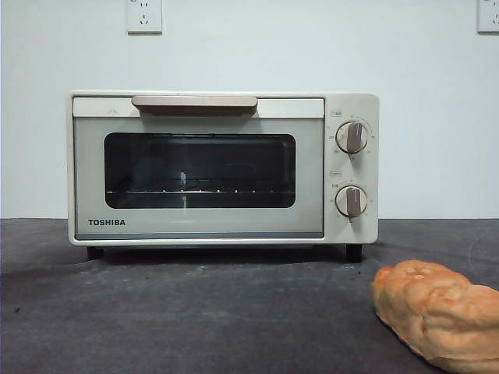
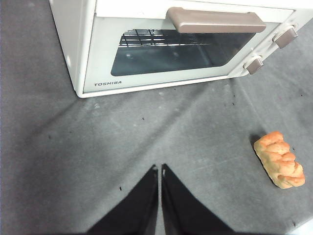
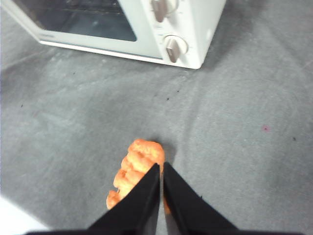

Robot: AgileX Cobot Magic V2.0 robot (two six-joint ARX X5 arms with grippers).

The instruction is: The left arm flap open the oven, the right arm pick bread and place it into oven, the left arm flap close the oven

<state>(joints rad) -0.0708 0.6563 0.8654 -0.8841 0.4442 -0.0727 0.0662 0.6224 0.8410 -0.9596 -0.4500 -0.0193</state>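
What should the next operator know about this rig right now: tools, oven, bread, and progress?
Left tool: shut, empty, hovering over bare table in front of the Toshiba toaster oven.
Right tool: shut, empty, poised above the bread loaf; contact cannot be judged.
Oven: upright on the dark table, door fully closed, handle untouched, wire rack visible through the glass with nothing on it.
Bread: lying on the table in front of the oven's knob side, apart from it.
Done: nothing yet.
Left: left arm flaps the door open, right arm picks the bread and places it inside, left arm closes the door.

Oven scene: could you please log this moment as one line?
oven: door shut | bread: on table | left tool: shut, empty | right tool: shut, above bread
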